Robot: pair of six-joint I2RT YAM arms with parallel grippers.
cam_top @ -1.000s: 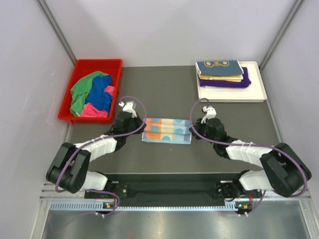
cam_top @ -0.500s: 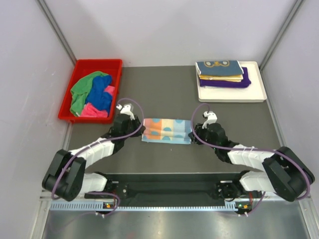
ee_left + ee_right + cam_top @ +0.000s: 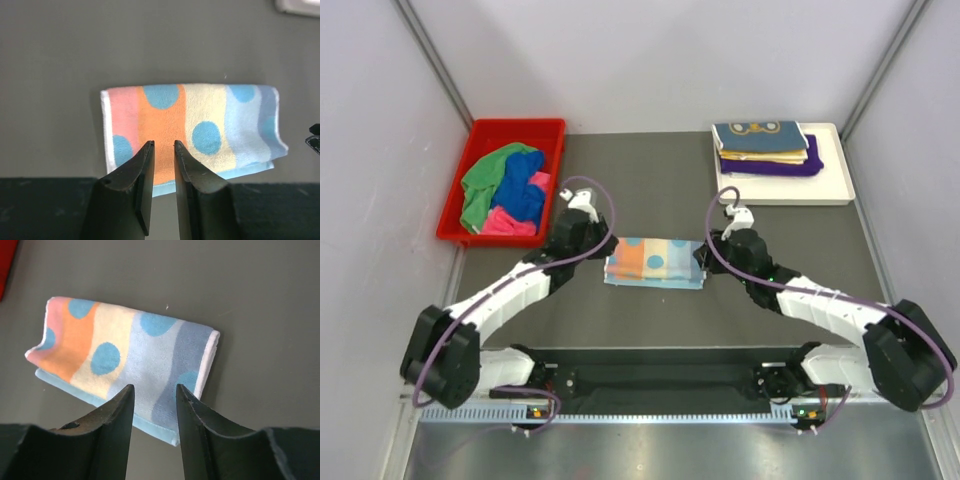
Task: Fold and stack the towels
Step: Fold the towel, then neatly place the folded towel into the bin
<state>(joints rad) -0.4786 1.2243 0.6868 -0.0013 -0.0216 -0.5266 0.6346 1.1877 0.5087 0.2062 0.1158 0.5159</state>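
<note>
An orange-pink, cream and pale blue towel with teal dots [image 3: 655, 262] lies folded flat on the dark table between my two grippers. My left gripper [image 3: 604, 247] hovers over its left end, jaws a little apart with nothing between them. In the left wrist view that gripper [image 3: 163, 143] hangs above the towel's [image 3: 200, 125] orange stripe. My right gripper [image 3: 706, 256] is over the right end, open and empty. The right wrist view shows the right gripper [image 3: 155, 386] above the towel's [image 3: 125, 350] blue part, near its white hem.
A red bin [image 3: 517, 125] at the back left holds loose green, blue and pink towels [image 3: 505, 190]. A white tray [image 3: 835, 190] at the back right carries a stack of folded towels [image 3: 765, 145], navy on top, then yellow and purple. Grey walls close in both sides.
Both grippers went from shut to open and let go of the towel. Both arms rose a little. The towel still lies in the same place.
</note>
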